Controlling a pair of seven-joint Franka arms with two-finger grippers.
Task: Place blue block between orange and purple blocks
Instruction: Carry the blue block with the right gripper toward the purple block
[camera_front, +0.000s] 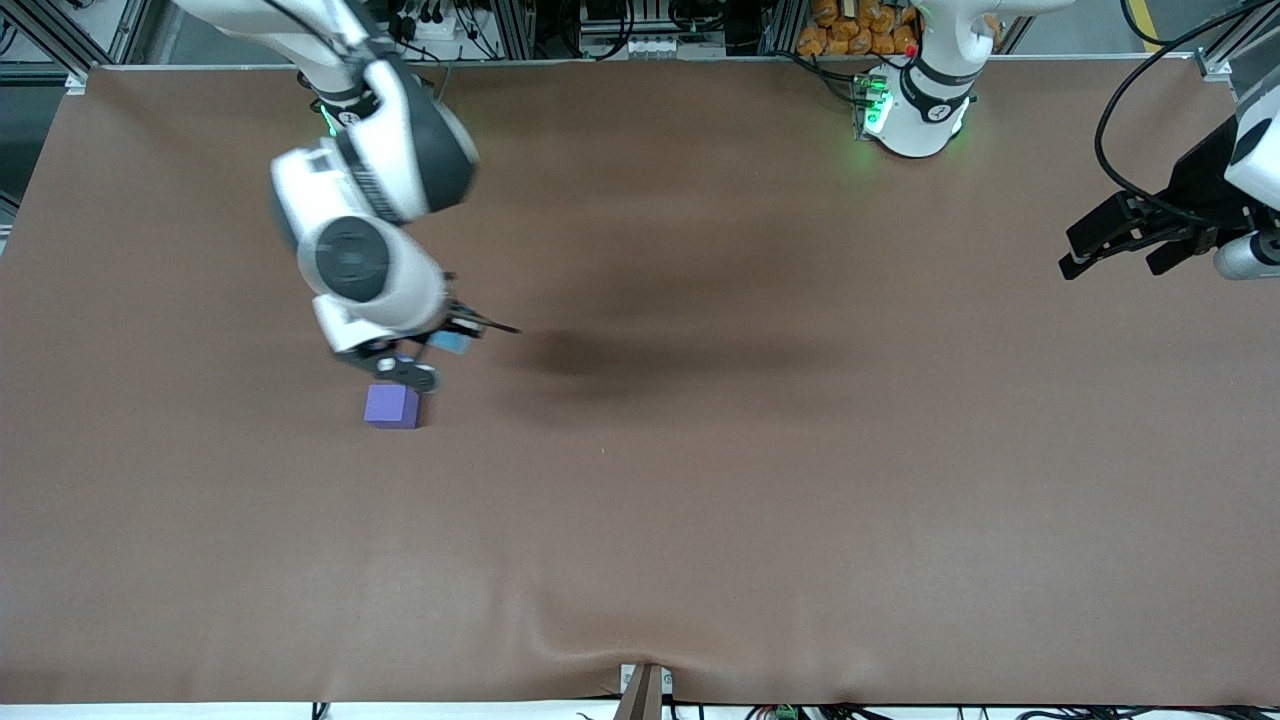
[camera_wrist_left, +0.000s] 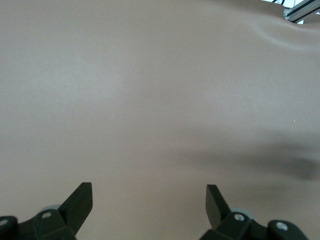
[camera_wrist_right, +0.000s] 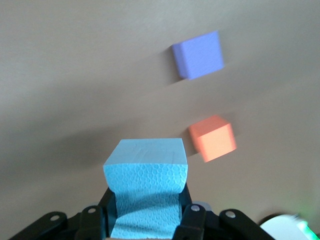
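Two blocks lie apart on the tabletop (camera_front: 700, 500) toward the right arm's end, purple block (camera_front: 392, 406) nearer the front camera, orange block (camera_wrist_right: 213, 139) hidden there under the arm; that gap looks meant for the blue block (camera_wrist_right: 146, 187). Right hand (camera_front: 440, 345) is clamped on it above them. Left hand (camera_wrist_left: 149, 202) waits, spread wide, holding nothing

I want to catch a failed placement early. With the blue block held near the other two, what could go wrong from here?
1. The gap between the orange block and purple block looks tight, so the blue block or right hand might nudge one.
2. The front view hides the orange block under the arm, so only the wrist view could confirm alignment.
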